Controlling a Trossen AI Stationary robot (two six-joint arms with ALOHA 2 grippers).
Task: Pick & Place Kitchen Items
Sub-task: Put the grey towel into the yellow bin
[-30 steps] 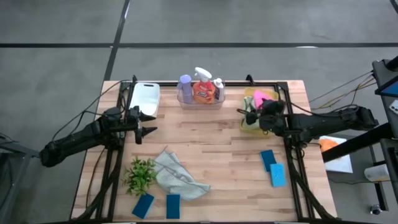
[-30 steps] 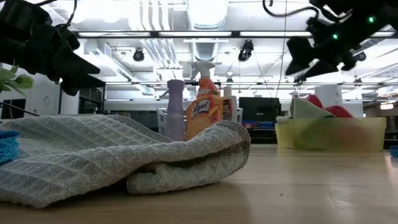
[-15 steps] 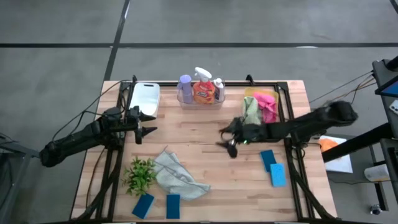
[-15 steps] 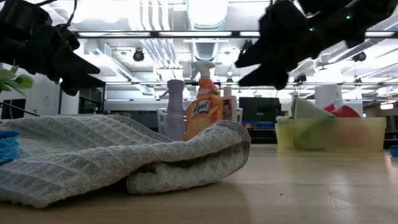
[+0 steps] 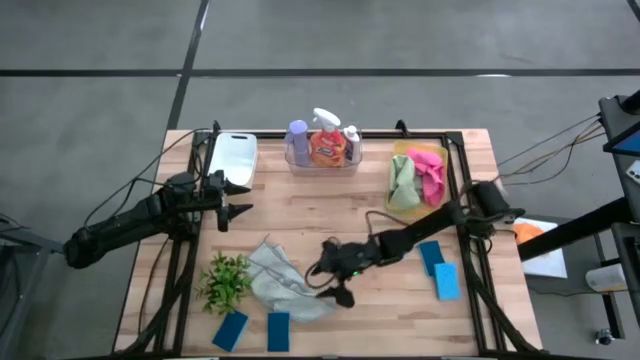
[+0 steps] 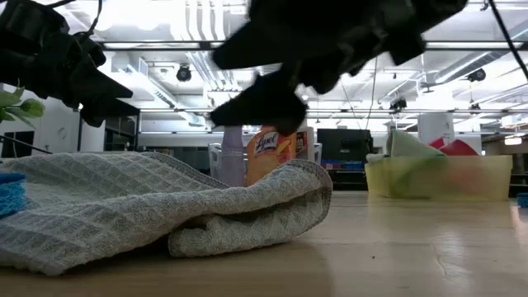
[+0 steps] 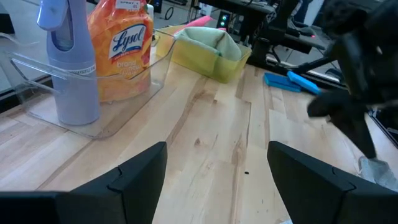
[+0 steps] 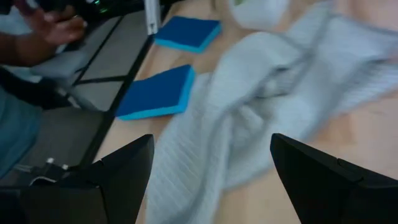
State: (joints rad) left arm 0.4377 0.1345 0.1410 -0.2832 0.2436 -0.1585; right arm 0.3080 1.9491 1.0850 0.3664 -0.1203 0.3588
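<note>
Bare table [image 5: 330, 215] lies between clear tray [image 5: 322, 164] and grey cloth [image 5: 285, 283].

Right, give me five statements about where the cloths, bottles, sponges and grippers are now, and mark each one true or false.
1. The right gripper is open beside the grey cloth. True.
2. The pink cloth lies in the white tray. False: it is in the yellow tray, next to the green cloth.
3. The purple bottle and orange spray bottle stand in the clear tray. True.
4. All four blue sponges lie together by the grey cloth. False: two sponges lie near it, two sponges lie apart near the table's right edge.
5. The left gripper holds the white tray. False: it is open and holds nothing, near that tray.
</note>
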